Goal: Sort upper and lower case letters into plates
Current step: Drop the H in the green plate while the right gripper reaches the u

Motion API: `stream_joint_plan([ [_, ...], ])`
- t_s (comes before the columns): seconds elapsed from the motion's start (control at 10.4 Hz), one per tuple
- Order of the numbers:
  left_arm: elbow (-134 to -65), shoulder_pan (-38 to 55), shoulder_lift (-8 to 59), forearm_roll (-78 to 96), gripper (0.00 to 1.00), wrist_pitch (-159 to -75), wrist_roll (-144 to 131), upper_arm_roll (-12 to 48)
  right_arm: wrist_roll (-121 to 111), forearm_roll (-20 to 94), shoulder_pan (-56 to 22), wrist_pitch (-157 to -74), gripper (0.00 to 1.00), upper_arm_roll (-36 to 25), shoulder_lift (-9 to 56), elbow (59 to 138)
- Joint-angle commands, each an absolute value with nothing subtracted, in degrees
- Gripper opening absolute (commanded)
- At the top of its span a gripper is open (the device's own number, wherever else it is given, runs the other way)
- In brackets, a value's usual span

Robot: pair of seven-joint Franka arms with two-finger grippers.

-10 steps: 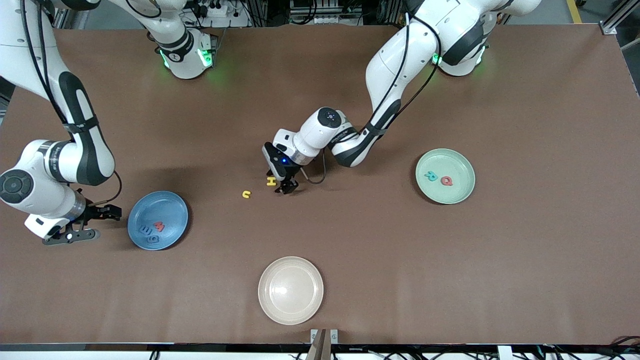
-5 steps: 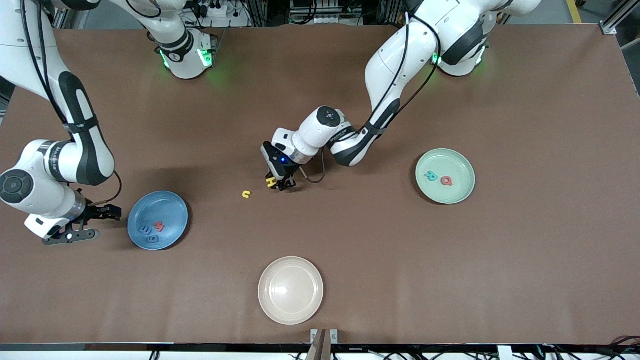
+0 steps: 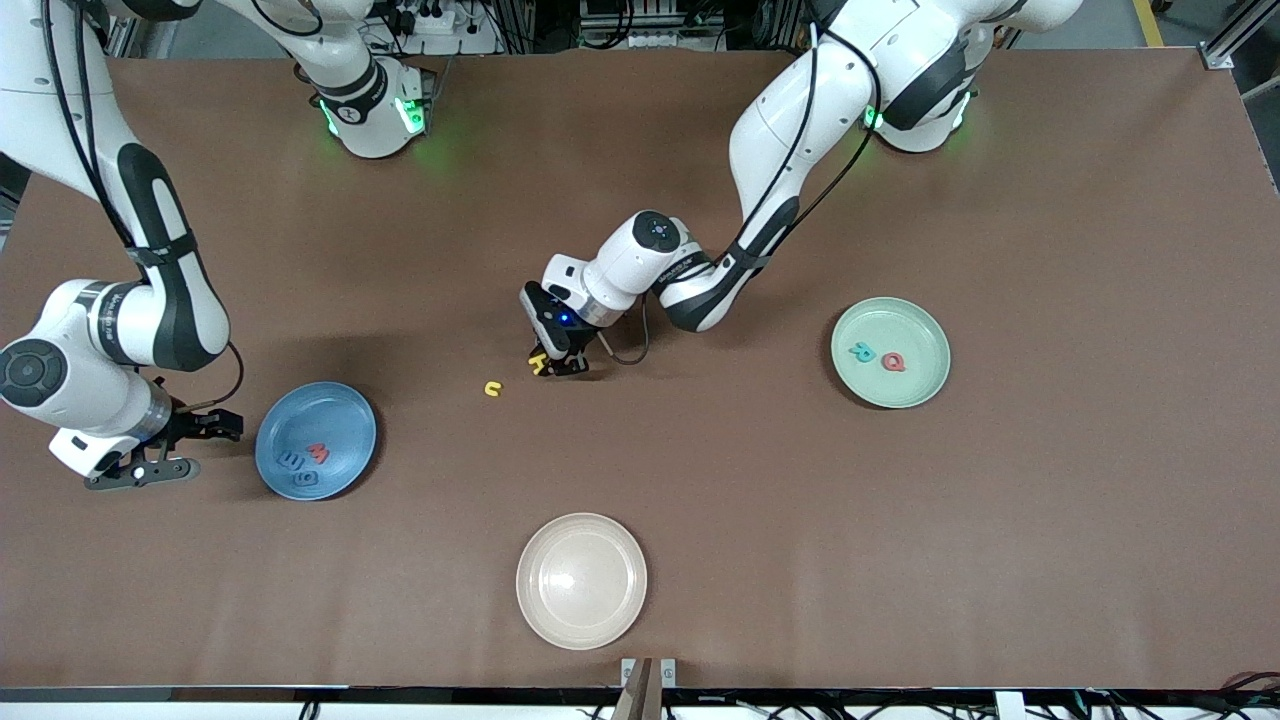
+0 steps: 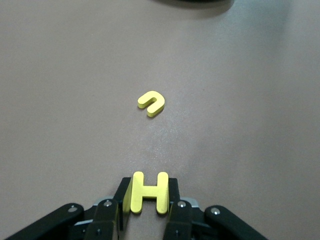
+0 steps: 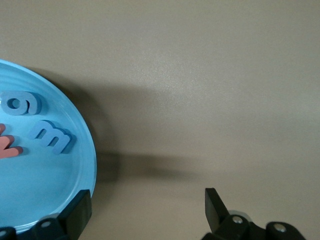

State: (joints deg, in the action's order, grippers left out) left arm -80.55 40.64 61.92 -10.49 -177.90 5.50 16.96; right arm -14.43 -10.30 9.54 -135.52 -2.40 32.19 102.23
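Plates: the blue plate [image 3: 316,441] carries three letters at the right arm's end; the mint plate [image 3: 890,352] carries two. Right gripper [image 3: 185,447] waits beside the blue plate, fingers apart. Left gripper [image 3: 553,364] is clamped on the yellow H [image 4: 147,192] at table centre, near the yellow u [image 3: 491,388].

A robotics lab is indicated: two white robot arms [image 3: 760,150] are mounted at a wide table covered in brown matting [image 3: 1000,550], while aluminium framing [image 3: 1235,35], cabling and a power strip [image 3: 435,18] are seen along its edge.
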Motion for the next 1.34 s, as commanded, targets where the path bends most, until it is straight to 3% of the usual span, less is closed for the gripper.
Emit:
stream_joint_plan([
  [0.0,-80.33,41.22,62.49,-11.16,0.11,-177.71,2.73,16.96,-13.54,-11.17,9.58,-135.18,1.00,-2.11,32.87,101.16],
  [0.38,-80.51,41.05,60.74,-11.34,0.11,-176.40,2.64,16.96,-9.25,-10.63,8.53,-134.56,1.00,-1.15,32.78,101.42],
  [0.86,-80.77,40.34,56.87,-11.78,0.11,-163.77,3.16,16.96,9.02,-9.33,0.98,-131.92,1.00,0.17,31.99,101.95],
  [1.25,-84.27,38.33,50.12,-11.95,0.11,-148.31,3.69,16.96,26.49,-3.25,-0.95,-130.61,1.00,6.58,30.50,103.27],
])
